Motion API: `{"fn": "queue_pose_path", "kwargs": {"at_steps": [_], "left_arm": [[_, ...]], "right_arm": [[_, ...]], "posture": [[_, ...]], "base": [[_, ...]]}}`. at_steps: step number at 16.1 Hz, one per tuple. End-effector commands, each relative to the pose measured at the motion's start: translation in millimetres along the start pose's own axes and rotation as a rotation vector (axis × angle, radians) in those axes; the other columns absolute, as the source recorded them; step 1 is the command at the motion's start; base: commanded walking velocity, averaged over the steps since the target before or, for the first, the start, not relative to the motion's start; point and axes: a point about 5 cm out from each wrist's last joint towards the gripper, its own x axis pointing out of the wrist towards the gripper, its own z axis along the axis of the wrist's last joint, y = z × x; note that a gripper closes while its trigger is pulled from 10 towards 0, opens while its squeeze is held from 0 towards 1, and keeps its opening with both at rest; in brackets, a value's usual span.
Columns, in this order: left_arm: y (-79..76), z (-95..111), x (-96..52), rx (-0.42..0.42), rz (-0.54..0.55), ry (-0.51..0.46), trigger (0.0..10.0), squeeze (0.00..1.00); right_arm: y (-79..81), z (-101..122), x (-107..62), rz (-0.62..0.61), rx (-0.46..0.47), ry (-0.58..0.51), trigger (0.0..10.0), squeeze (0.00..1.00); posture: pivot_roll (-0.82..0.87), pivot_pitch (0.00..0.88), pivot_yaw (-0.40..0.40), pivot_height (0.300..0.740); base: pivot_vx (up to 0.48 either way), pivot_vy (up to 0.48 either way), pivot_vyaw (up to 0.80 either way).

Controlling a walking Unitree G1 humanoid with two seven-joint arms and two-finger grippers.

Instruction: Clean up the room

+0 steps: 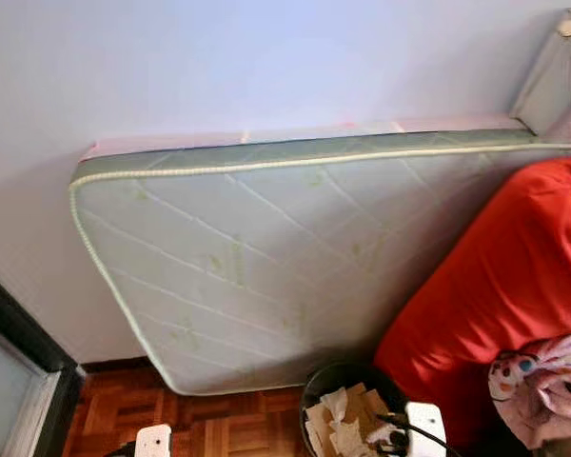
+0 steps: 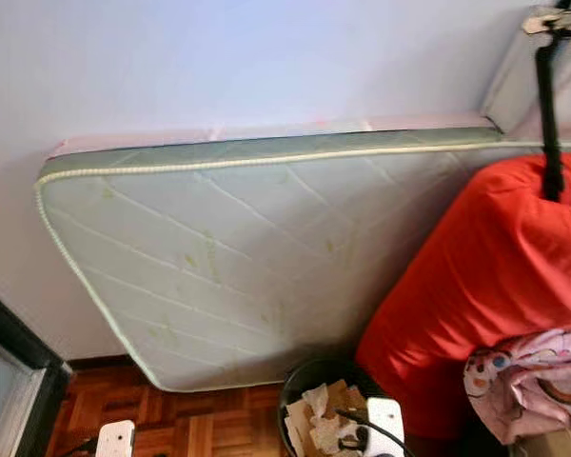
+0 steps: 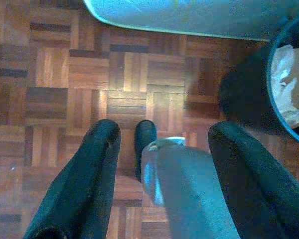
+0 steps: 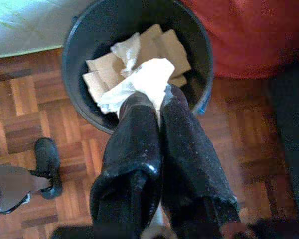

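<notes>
White tissue (image 4: 147,79) pinched in right gripper (image 4: 157,102) jaws, over half-hidden bin (image 4: 79,45), left gripper (image 3: 162,134) jaws wide.

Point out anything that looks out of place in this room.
A mattress stands tilted on its edge against the wall rather than lying flat. A red beanbag leans on it, with a pink patterned cloth bunched in front. The right gripper pinches white tissue over the black bin.

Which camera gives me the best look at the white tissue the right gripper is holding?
The right wrist view: the right gripper pinches the white tissue right above the black bin. The eye views show just the bin's paper from afar.
</notes>
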Motion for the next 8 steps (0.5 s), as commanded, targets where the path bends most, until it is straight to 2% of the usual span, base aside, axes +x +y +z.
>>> {"fn": "queue_pose_path", "kwargs": {"at_steps": [1, 8], "left_arm": [[-0.7, 0.0, 0.1, -0.003, 0.0, -0.001, 10.0, 0.0], [-1.6, 0.9, 0.1, -0.003, -0.015, -0.014, 10.0, 0.0]], "right_arm": [[0.0, 1.7, 0.4, 0.0, 0.004, -0.008, 10.0, 0.0], [3.8, 10.1, 2.5, 0.016, 0.005, -0.037, 10.0, 0.0]], "posture": [[0.01, 0.0, -0.036, 0.74], [0.01, 0.0, -0.037, 0.74]], "base": [[0.0, 0.0, 0.0], [0.0, 0.0, 0.0]]}}
